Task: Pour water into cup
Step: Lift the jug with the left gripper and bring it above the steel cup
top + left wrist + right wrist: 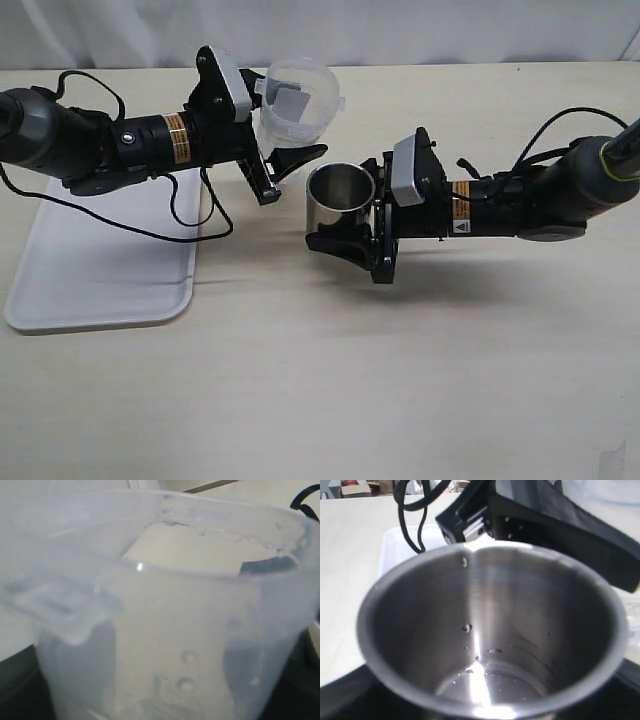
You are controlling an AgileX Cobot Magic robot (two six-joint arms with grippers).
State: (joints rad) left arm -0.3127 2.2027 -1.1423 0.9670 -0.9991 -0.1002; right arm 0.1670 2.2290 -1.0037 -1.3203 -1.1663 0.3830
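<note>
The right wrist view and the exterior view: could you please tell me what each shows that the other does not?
Only the right wrist view: drops on the cup's inner wall and its wet bottom. Only the exterior view: both arms. Shared: the cup, the beaker, both hands and the tray.
</note>
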